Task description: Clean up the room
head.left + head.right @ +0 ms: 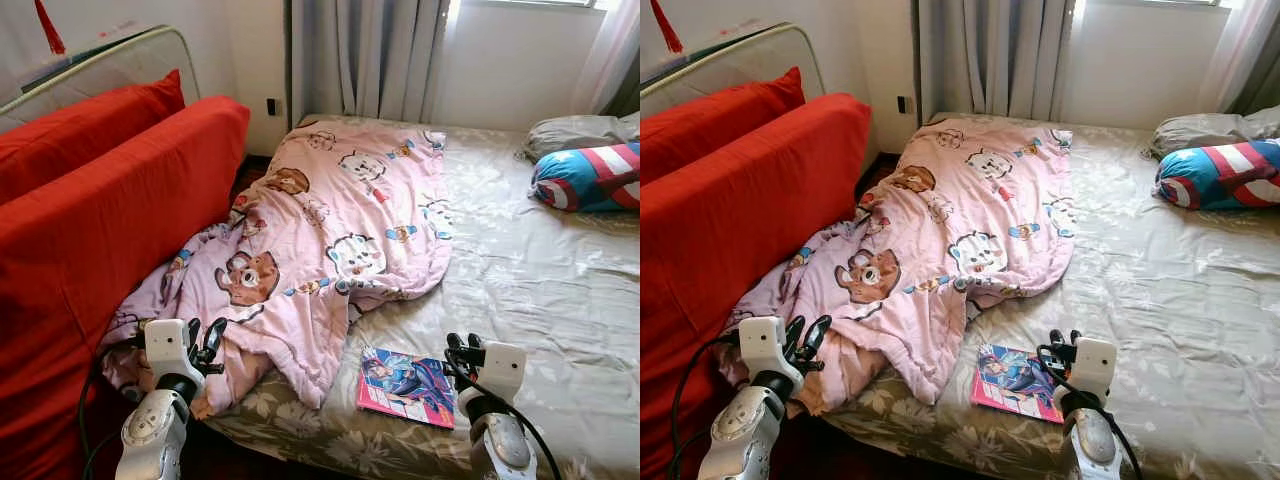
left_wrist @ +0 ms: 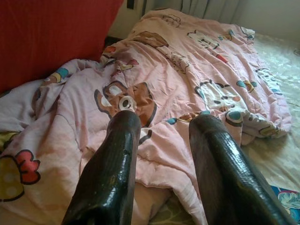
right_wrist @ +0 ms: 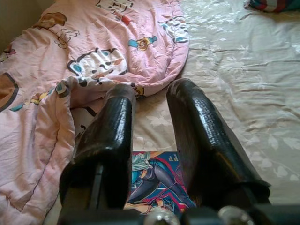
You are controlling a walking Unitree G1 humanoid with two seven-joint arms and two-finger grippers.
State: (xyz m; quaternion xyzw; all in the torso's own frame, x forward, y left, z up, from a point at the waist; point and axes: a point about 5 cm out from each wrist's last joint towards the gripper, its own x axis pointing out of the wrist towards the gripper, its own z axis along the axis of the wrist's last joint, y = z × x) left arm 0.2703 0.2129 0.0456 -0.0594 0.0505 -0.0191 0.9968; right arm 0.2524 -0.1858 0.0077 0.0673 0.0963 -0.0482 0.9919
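Note:
A pink cartoon-print quilt [image 1: 330,220] lies crumpled across the left half of the bed, its corner hanging over the near edge. A colourful comic book [image 1: 405,385] lies flat on the sheet near the front edge. My left gripper [image 1: 208,345] hovers open over the quilt's near corner, and the quilt [image 2: 178,84] spreads beyond its black fingers [image 2: 112,173]. My right gripper [image 1: 458,352] stands open just right of the comic book, whose cover [image 3: 150,183] shows below its fingers [image 3: 199,140], nothing held.
A red sofa [image 1: 90,220] stands close along the bed's left side. A blue, red and white shield cushion [image 1: 590,178] and a grey pillow [image 1: 575,130] lie at the far right. The grey-green bedsheet [image 1: 540,280] is bare on the right. Curtains [image 1: 365,60] hang behind.

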